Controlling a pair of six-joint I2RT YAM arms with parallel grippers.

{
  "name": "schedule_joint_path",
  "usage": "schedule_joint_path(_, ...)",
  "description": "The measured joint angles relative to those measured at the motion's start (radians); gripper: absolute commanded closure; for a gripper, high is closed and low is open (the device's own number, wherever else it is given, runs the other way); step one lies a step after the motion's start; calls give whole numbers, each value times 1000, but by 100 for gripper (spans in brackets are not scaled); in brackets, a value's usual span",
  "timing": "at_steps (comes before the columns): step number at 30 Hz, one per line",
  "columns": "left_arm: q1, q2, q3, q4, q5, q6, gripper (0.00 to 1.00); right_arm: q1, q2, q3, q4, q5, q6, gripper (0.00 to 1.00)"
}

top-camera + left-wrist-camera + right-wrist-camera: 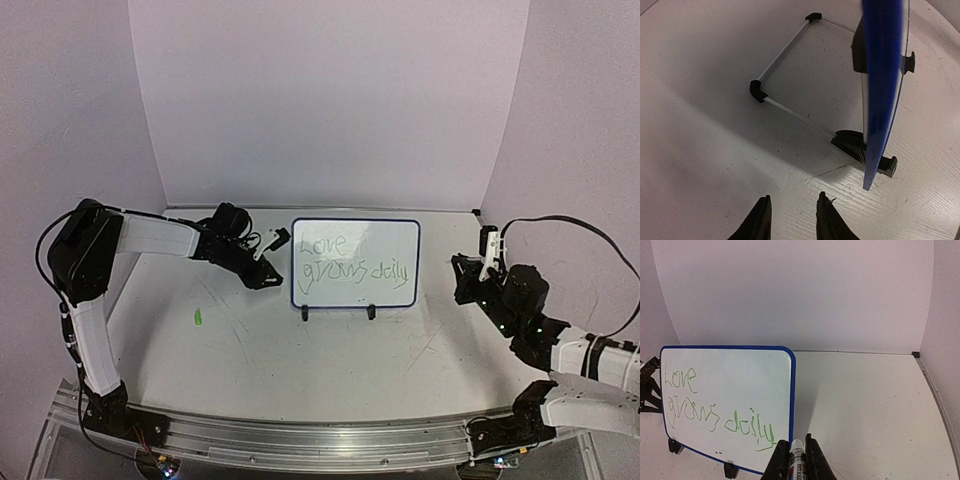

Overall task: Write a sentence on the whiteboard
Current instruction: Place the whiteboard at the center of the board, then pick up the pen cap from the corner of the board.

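1. Plainly, the left gripper (792,200) stands part open, a narrow gap between its fingers and nothing in them. It is just beside the left edge of the whiteboard (390,240), not touching it.
2. The right gripper (796,444) is clamped on a marker (797,457), white tip forward, near the board's right edge.
3. The whiteboard stands upright on its feet on the table (300,350), between the arms, bearing the sentence (710,412) "Love grows daily" in green.

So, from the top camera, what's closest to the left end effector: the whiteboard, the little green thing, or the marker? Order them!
1. Glossy white rectangular whiteboard, right beside the left end effector.
2. Small green object, nearer the front, on the left.
3. White marker pen, far right.
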Motion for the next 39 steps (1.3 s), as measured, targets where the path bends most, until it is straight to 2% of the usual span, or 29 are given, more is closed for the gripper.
schedule_joint_path(5, 4, -80, -38, -28, -27, -14, 56, 0, -36, 0, -27, 0, -6, 100)
schedule_joint_path(7, 4, -145, -67, -33, -40, -39, 48, 0, -38, 0, -32, -1, -8, 100)
schedule_joint_path(8, 4, -190, -88, -37, -47, -61, 39, 0, -37, 0, -36, -3, -10, 100)
schedule_joint_path(9, 4, -240, -113, -38, -53, -90, 34, 0, -35, 0, -39, -6, -11, 100)
schedule_joint_path(10, 5, -296, -142, -38, -58, -121, 33, 0, -31, 1, -40, -12, -12, 100)
schedule_joint_path(13, 5, -452, -229, -38, -118, -275, 35, 0, 0, 12, -49, -36, -14, 100)
schedule_joint_path(17, 8, -617, -344, -85, -261, -561, 30, 0, 51, 37, -63, -83, -12, 100)
schedule_joint_path(22, 10, -661, -391, -282, -448, -854, 25, 0, 89, 61, -69, -140, -6, 100)
schedule_joint_path(25, 20, -637, -391, -373, -528, -921, 26, 0, 98, 71, -71, -171, 1, 100)
schedule_joint_path(28, 47, -569, -384, -414, -560, -932, 32, 0, 99, 76, -74, -197, 6, 100)
schedule_joint_path(33, 105, -374, -338, -431, -562, -905, 44, 0, 87, 79, -93, -220, 14, 100)
schedule_joint_path(39, 144, -256, -315, -404, -517, -871, 56, 0, 59, 79, -109, -224, 17, 100)
